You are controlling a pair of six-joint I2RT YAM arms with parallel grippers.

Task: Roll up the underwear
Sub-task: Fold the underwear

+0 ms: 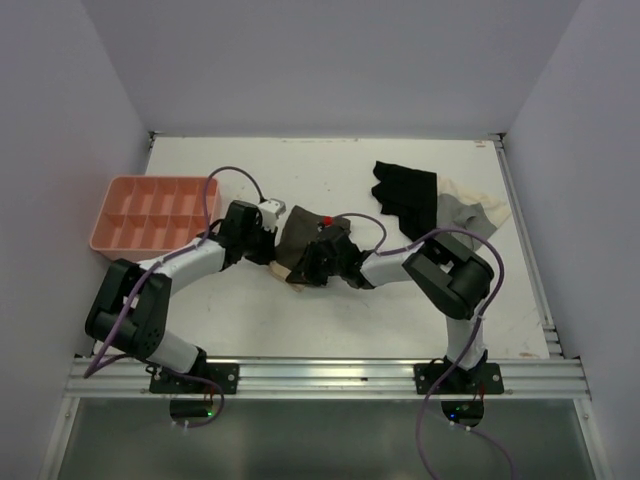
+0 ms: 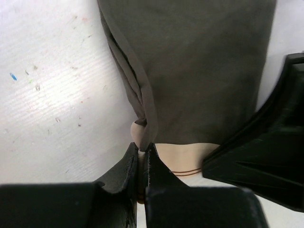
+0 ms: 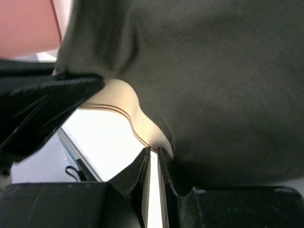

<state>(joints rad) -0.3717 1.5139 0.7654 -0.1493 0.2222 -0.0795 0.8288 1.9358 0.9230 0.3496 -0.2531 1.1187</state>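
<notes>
The underwear (image 1: 296, 238) is a dark brown garment with a pale beige waistband (image 2: 190, 159), lying in the middle of the table between both arms. My left gripper (image 2: 141, 151) is shut on the waistband's corner, where the fabric bunches into a fold. It reaches in from the left in the top view (image 1: 272, 250). My right gripper (image 3: 154, 151) comes from the right (image 1: 318, 262); its jaws stand a narrow slit apart, with bright table showing between them and the waistband (image 3: 121, 102) edge at the tips. Brown cloth (image 3: 218, 85) fills the right wrist view.
A pink divided tray (image 1: 150, 213) sits at the left. A black garment (image 1: 405, 195) and a grey-and-cream garment (image 1: 470, 212) lie at the back right. White walls enclose the table, and a metal rail (image 1: 330, 375) runs along the near edge.
</notes>
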